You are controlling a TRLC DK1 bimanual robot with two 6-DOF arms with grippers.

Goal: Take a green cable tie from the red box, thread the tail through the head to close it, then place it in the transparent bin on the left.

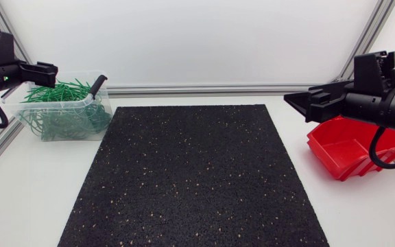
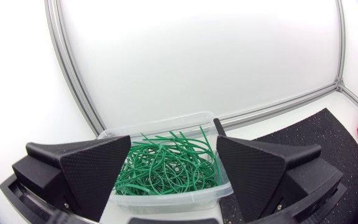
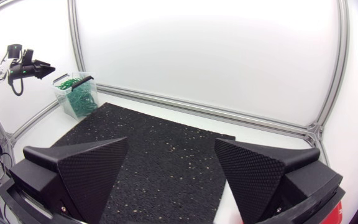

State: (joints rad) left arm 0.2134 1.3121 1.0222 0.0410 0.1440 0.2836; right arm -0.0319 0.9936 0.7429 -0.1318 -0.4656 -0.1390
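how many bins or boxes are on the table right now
2. The transparent bin, holding green cable ties, stands far left on the table, beside the black mat; the red box stands at the right, partly hidden by the right arm.

My bench is pretty plain, just a white table (image 1: 26,206) with a black rubbery mat (image 1: 190,178) flecked with pale specks in the middle, a white panel (image 1: 197,41) behind, and silver aluminium rails (image 1: 204,89) along the back edge and up the corners, all evenly lit.
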